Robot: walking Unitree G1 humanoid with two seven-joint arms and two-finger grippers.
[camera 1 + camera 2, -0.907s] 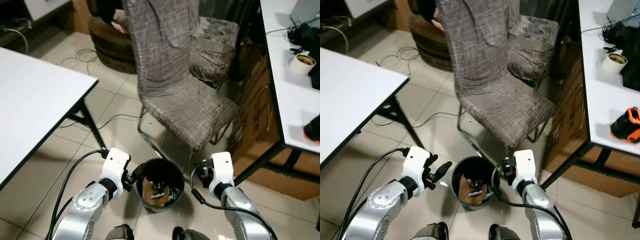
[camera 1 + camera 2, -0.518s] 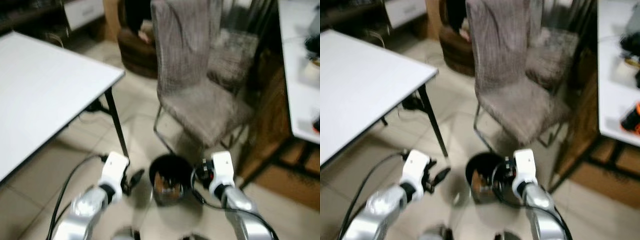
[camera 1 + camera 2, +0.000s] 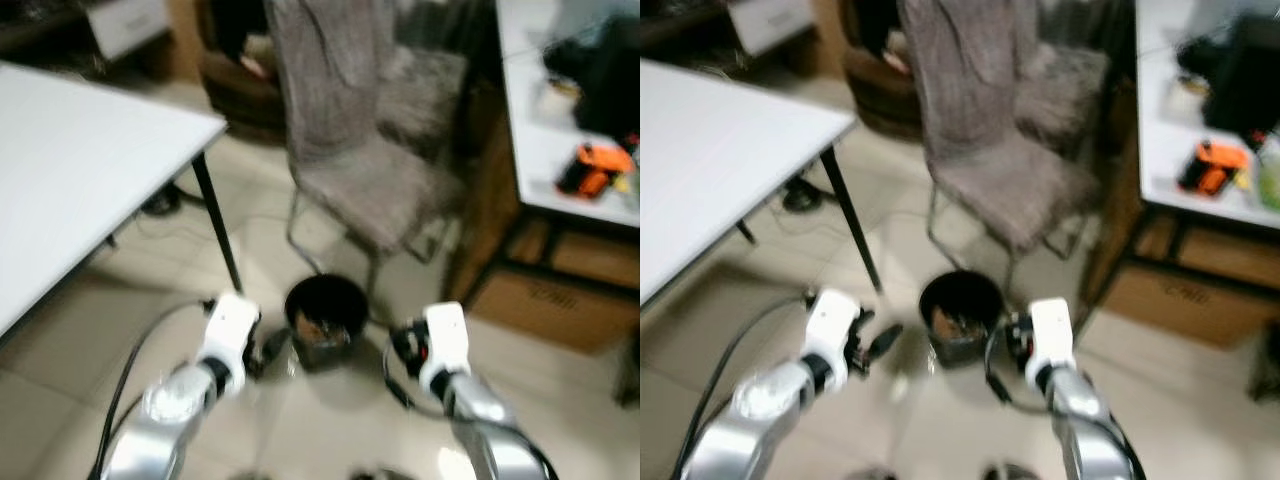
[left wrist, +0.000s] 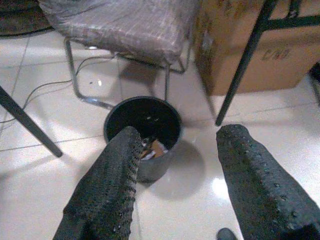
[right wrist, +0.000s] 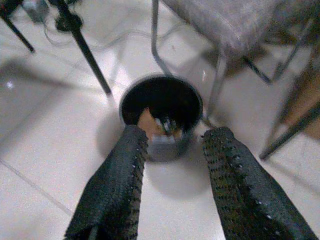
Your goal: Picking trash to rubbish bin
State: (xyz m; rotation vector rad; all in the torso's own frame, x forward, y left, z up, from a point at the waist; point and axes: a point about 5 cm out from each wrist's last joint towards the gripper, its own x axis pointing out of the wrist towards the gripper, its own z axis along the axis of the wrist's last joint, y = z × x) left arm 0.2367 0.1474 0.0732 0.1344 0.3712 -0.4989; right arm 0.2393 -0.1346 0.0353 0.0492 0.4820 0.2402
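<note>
The bin [image 4: 144, 134] sits on the tile floor [image 4: 45, 165] in front of the chair [image 3: 350, 150], with brownish trash [image 5: 150, 122] already inside. Both arms are held low on either side of it. The left gripper [image 4: 180, 175] has its fingers spread wide and empty, same for the right gripper [image 5: 175, 175]. Looks to me like the drop is done. Next it'd need to find more trash, and I can't spot any loose on the floor.

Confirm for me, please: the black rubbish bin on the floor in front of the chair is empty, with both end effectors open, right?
Not empty: the black rubbish bin holds trash, as the right wrist view shows. The left end effector and right end effector are indeed open.
</note>
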